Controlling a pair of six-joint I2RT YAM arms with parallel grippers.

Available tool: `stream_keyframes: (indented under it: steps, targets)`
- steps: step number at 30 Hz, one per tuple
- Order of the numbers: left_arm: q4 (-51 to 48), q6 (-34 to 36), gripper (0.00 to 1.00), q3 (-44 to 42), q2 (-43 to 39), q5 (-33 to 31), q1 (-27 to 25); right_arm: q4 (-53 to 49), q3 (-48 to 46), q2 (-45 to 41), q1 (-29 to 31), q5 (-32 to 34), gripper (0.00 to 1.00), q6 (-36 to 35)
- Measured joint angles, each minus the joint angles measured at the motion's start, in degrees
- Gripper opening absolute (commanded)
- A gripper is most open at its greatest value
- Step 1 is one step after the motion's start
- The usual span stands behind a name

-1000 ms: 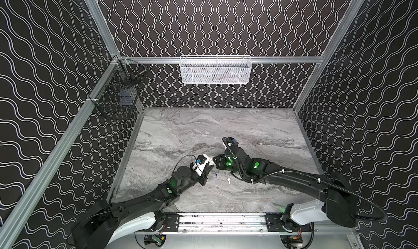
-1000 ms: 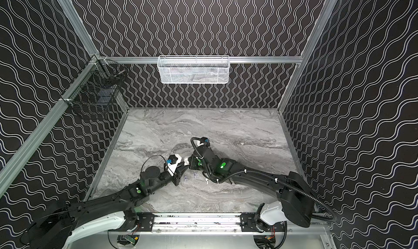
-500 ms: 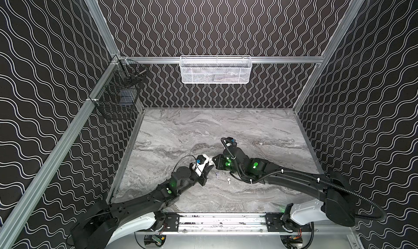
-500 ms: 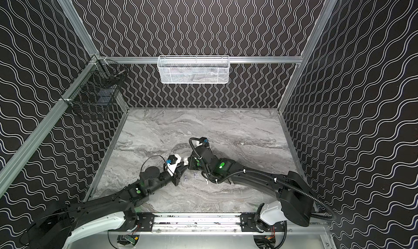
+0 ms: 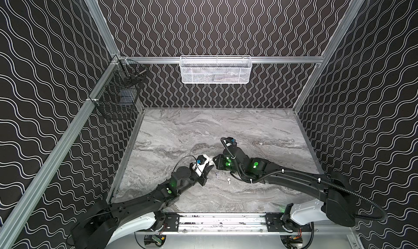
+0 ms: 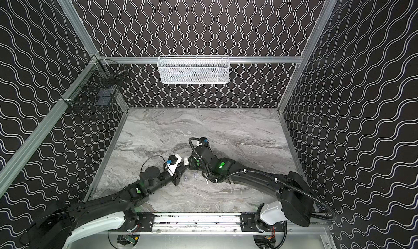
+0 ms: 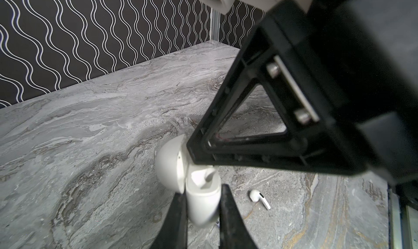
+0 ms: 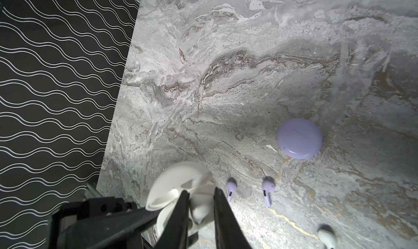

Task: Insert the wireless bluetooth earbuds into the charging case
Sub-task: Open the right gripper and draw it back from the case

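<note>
Your left gripper [image 7: 203,190] clamps the open case [image 7: 202,201] steady over the counter's [image 5: 203,132] front middle so your right gripper [image 8: 201,190], jaws astride the white earbud [image 8: 200,210] in its socket (gripping or released, I cannot tell), can seat it, while two lavender earbuds [image 8: 231,189] [image 8: 268,190] and a loose white earbud [image 7: 260,197] lie nearby.

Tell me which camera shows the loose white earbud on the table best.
The left wrist view: the white earbud lies whole and sharp on the table, head and stem distinct. The right wrist view catches the earbud blurred, cut by the frame edge. In both top views it is only a tiny white speck.
</note>
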Motion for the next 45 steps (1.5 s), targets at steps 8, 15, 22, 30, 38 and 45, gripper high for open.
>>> stream_keyframes:
  steps: [8,15,22,30,38,45]
  targets:
    - [0.6,0.0,0.0,0.0,0.2,0.1,0.0,-0.3,0.3,-0.1,0.0,0.1,0.26,-0.2]
    - [1.1,0.0,0.0,0.0,0.2,0.2,0.0,-1.6,0.3,-1.0,0.0,0.9,0.29,-1.3]
    - [1.5,0.2,0.0,-0.2,0.0,0.2,0.0,-3.9,0.3,-3.7,0.0,3.5,0.34,-1.9]
    - [2.3,0.5,0.0,-0.7,-0.3,0.2,0.0,-7.6,0.3,-6.6,-0.3,6.6,0.41,-3.7]
    - [4.2,1.9,0.0,-1.8,-0.5,1.2,-0.1,-12.7,-1.7,-6.6,-0.3,7.7,0.47,-4.4]
    - [6.3,3.3,0.0,-2.6,-0.6,2.6,-0.3,-13.9,-3.6,-4.8,-0.1,6.6,0.5,-3.9]
